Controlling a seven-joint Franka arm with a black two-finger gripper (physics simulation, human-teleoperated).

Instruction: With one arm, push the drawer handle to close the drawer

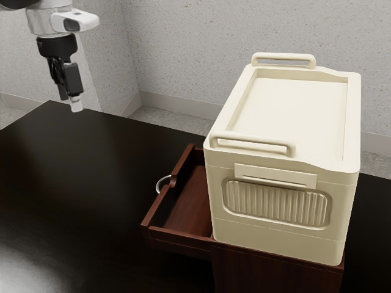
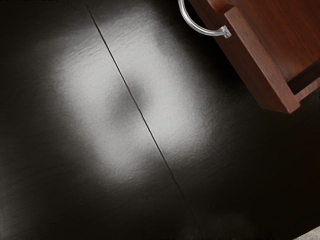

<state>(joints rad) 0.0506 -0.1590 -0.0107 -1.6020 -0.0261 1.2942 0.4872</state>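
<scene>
One dark, glossy worktop carries everything; the wrist view shows a pale sheen and a thin seam across it. A big cream box sits on a reddish-brown wooden cabinet, with two rounded bars over its recessed top and a ribbed panel on its side. From the cabinet, the drawer stands open toward the exterior view's left. Its long front panel slants from the exterior view's lower left to upper right, with a scooped notch midway along the upper edge. The same warm, grained wood lines the drawer's floor. The black gripper hangs beneath the pale arm at the exterior view's upper left, pointing down, well apart from the drawer and the handle. Whether the jaws are spread or clenched, I cannot tell. Smallest is that handle, a slim, shiny, silvery curve on the panel's outer face, its bow bulging away from the cabinet and one end meeting the wood near the notch.
</scene>
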